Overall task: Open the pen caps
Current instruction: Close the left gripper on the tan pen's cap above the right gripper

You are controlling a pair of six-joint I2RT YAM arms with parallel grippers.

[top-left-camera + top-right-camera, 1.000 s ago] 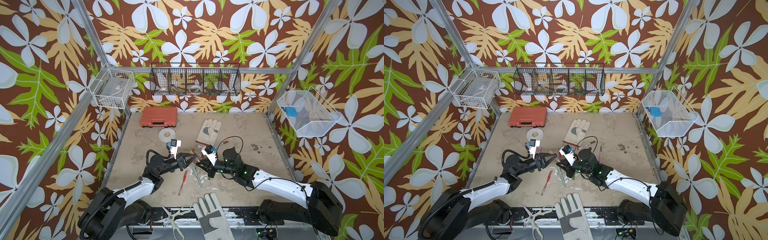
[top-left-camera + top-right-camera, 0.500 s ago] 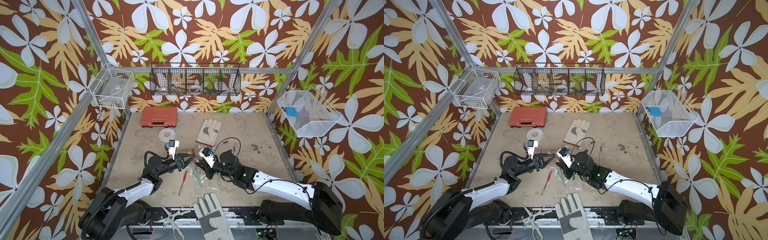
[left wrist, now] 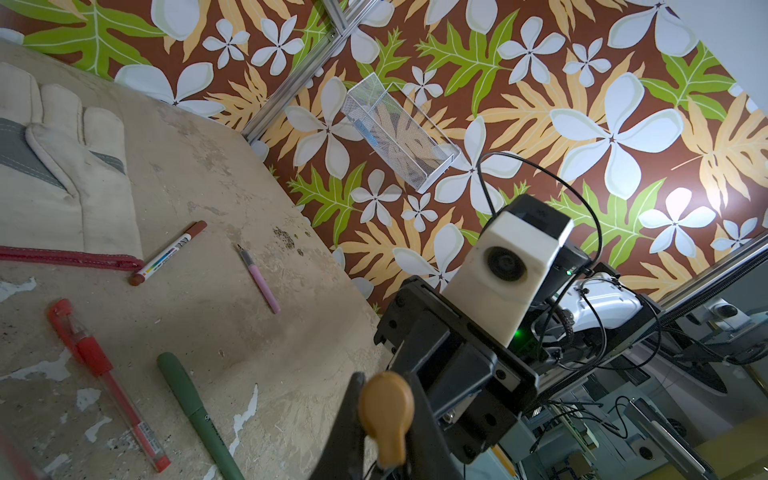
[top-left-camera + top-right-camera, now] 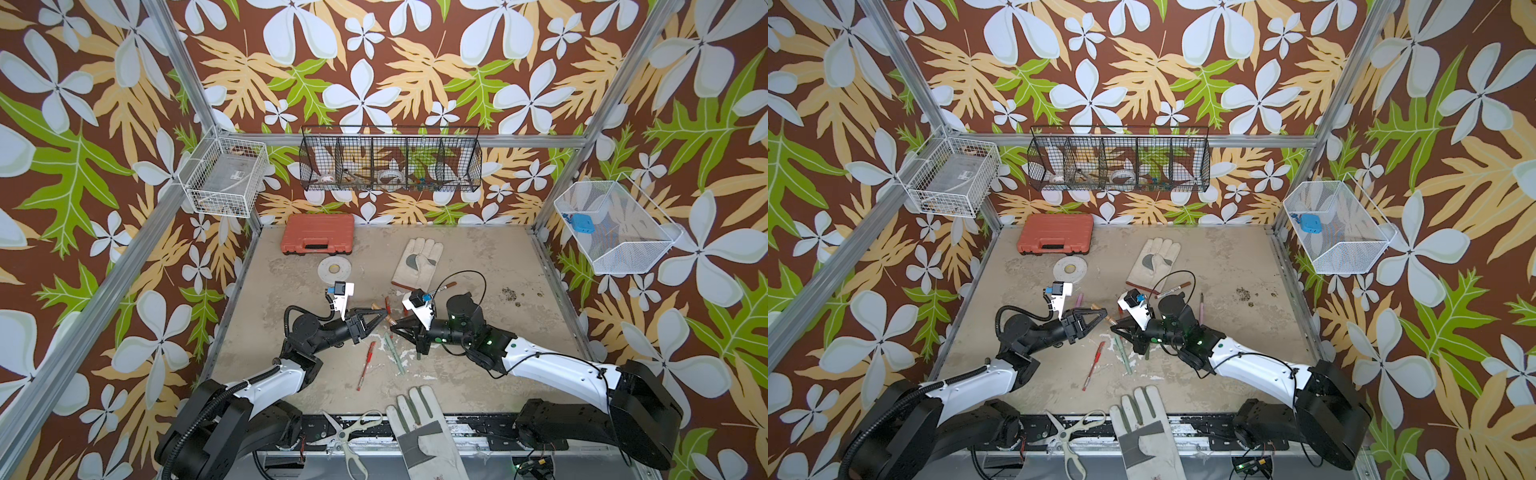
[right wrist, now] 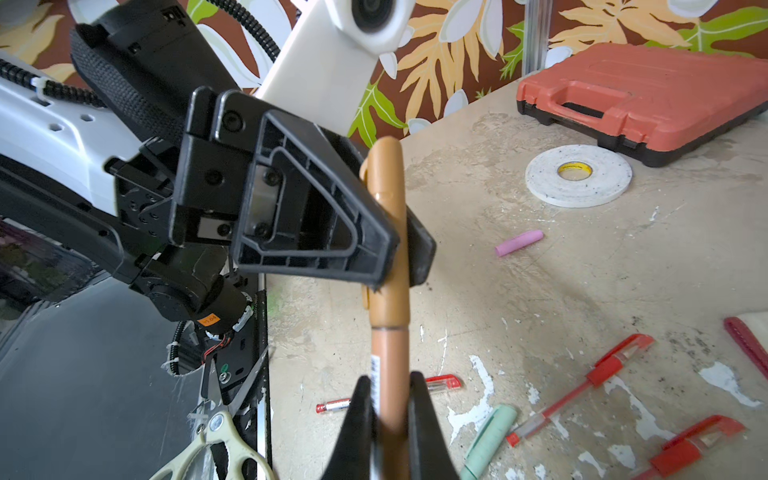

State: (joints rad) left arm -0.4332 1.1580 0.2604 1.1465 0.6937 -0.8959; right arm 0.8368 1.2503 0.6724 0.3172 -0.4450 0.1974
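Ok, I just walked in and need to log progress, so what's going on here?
Both arms are working on one gold pen, held between them. The left gripper is shut on its cap, and the right gripper is shut on the barrel. The cap is not yet off. A pink cap lies loose on the table, apart from the bare-tipped pink pen. Red pens and a green pen lie nearby.

Here's a robot lab test cell: an aluminium frame post [image 4: 183, 70] upper left, leaf-print wall panels [image 4: 395, 62] all round, wire baskets [image 4: 390, 164] across the back, a scuffed tabletop [image 4: 498, 257] centre frame, two robot arms [image 4: 552, 370] along the bottom.
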